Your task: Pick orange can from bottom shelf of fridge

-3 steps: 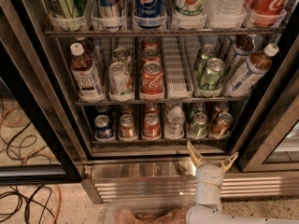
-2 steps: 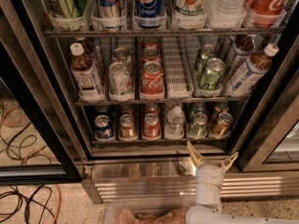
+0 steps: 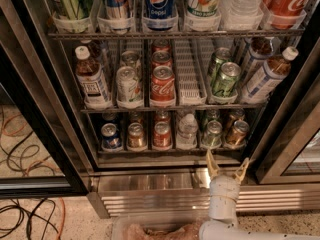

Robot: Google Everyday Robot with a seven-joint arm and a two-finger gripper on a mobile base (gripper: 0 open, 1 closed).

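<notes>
The fridge (image 3: 60, 109) stands open in front of me in the camera view. Its bottom shelf (image 3: 170, 151) holds a row of a blue can, the orange can (image 3: 135, 135), a red can (image 3: 162, 134), a clear bottle (image 3: 187, 131), a green can (image 3: 212, 134) and an amber-brown can (image 3: 236, 133). My gripper (image 3: 227, 167) is open and empty. It points forward, about level, in front of the steel grille, just below the shelf's front edge, under the green can. The orange can stands well to its left, upright, second from the left.
The middle rack holds tea bottles (image 3: 91, 81), a Coca-Cola can (image 3: 162, 84) and green cans (image 3: 225, 78). Cans and some bottles fill the top rack. A glass door (image 3: 295, 144) stands close on the right. Cables (image 3: 30, 214) lie on the floor at left.
</notes>
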